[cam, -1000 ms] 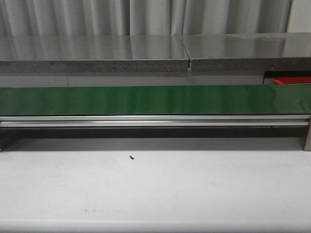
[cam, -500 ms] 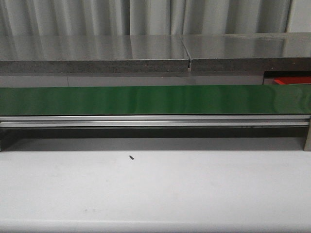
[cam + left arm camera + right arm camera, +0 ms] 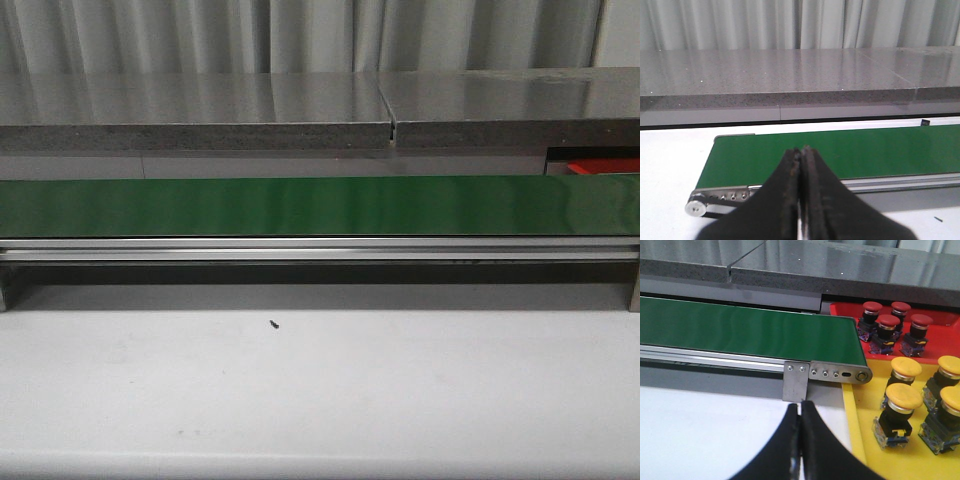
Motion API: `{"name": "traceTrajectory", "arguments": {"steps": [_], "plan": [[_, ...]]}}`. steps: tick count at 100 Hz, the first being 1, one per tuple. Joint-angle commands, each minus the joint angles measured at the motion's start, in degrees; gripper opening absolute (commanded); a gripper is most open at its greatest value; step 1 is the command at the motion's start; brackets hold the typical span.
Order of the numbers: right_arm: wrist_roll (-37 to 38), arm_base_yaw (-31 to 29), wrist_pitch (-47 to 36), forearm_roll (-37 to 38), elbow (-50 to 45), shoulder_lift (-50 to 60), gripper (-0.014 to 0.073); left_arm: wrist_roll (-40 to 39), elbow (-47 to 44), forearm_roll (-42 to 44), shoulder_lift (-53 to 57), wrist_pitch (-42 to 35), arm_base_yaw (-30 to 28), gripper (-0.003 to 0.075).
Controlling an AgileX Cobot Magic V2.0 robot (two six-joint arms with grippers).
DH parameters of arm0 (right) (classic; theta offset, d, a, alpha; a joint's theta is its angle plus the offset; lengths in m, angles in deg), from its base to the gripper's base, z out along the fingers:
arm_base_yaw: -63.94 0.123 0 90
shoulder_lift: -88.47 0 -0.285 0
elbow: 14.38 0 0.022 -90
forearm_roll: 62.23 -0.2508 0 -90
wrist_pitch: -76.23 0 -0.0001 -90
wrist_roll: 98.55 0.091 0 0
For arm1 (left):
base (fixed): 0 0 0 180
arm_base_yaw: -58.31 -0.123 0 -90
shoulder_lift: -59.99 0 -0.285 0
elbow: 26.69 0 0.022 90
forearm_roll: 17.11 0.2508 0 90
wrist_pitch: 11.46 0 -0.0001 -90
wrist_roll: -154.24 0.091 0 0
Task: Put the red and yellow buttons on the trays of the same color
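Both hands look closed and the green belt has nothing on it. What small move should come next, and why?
Probably just wait with both hands ready. The green conveyor belt carries no button, while four red buttons already sit on the red tray and yellow buttons on the yellow tray.

Green belt [image 3: 750, 332] — red tray [image 3: 940, 335], yellow tray [image 3: 865, 440].

The green belt [image 3: 320, 205] lies bare along its whole length. Past its right end, red buttons [image 3: 892, 325] and yellow buttons [image 3: 920, 395] crowd their trays.
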Motion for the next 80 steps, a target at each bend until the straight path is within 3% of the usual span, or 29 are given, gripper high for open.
{"name": "traceTrajectory", "arguments": {"steps": [1,27,48,80], "plan": [[0.18,-0.29,-4.57,0.59,0.0,0.88,-0.0067,-1.21,-1.4,0.72,1.96,-5.22,-1.59,-0.0019],[0.18,-0.29,-4.57,0.59,0.0,0.88,-0.0067,-1.21,-10.06,0.99,9.48,-9.4,-6.26,-0.0019],[0.18,-0.29,-4.51,0.59,0.0,0.81,-0.0067,-1.21,-9.94,5.33,9.55,-8.16,-6.29,-0.0019],[0.18,-0.29,-4.51,0.59,0.0,0.81,-0.0067,-1.21,-9.94,5.27,9.55,-9.5,-6.29,-0.0019]]}}
